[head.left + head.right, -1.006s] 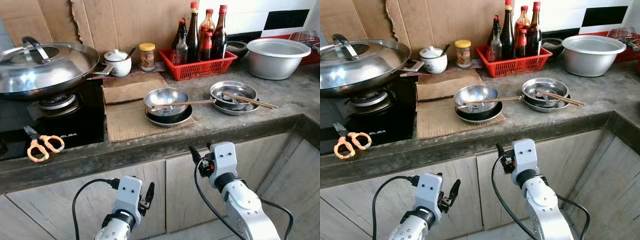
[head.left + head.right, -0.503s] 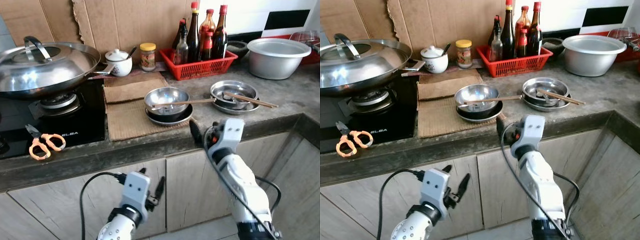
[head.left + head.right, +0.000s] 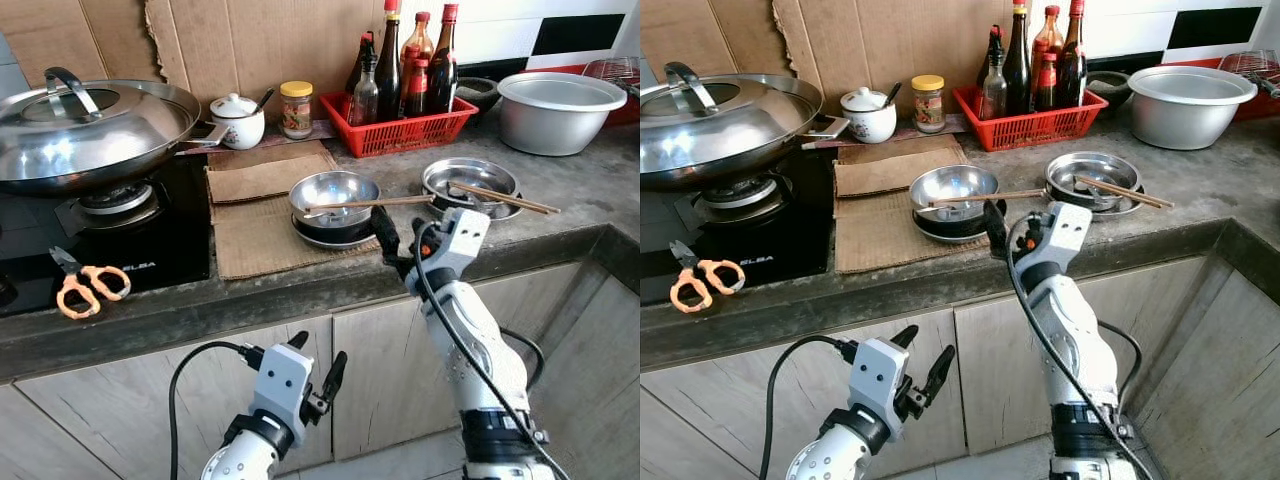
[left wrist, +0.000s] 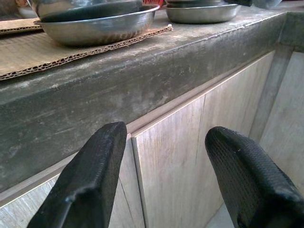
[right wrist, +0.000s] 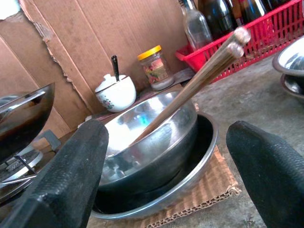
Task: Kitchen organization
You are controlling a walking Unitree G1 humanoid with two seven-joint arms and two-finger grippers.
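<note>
So the right gripper (image 3: pixel 392 243) is raised to counter height with its fingers spread wide, moving slowly just off the near edge of the steel bowl (image 3: pixel 333 195). That bowl is nested in a shallow steel plate (image 3: pixel 335 238), which is sat on a cardboard mat (image 3: pixel 260 235) in the middle of the counter (image 3: pixel 590 190). A pair of chopsticks (image 3: pixel 365 206) is laid across the bowl's rim, handle ends sticking out to the right. In the right wrist view they're slanting up to the right, between the two fingers.

Stuff that could be messed up from here, as a guess:

- The chopsticks are only balanced on the rim. If the bowl gets nudged, they could be rolled off onto the counter or floor.
- If only one stick gets pinched, the other would probably be flicked loose.
- The bowl is smooth and round, so a grab at its rim could slip, and the plate under it could be dragged along.
- The mat isn't fixed down, so a sideways push could slide the whole stack toward the near edge.
- A second dish (image 3: pixel 470 185) with its own chopsticks (image 3: pixel 500 198) is placed just to the right, so a wide swing could clip it.

The left gripper (image 3: pixel 318 375) is held low in front of the cabinet doors (image 4: pixel 190 156), fingers apart, nothing in them.
</note>
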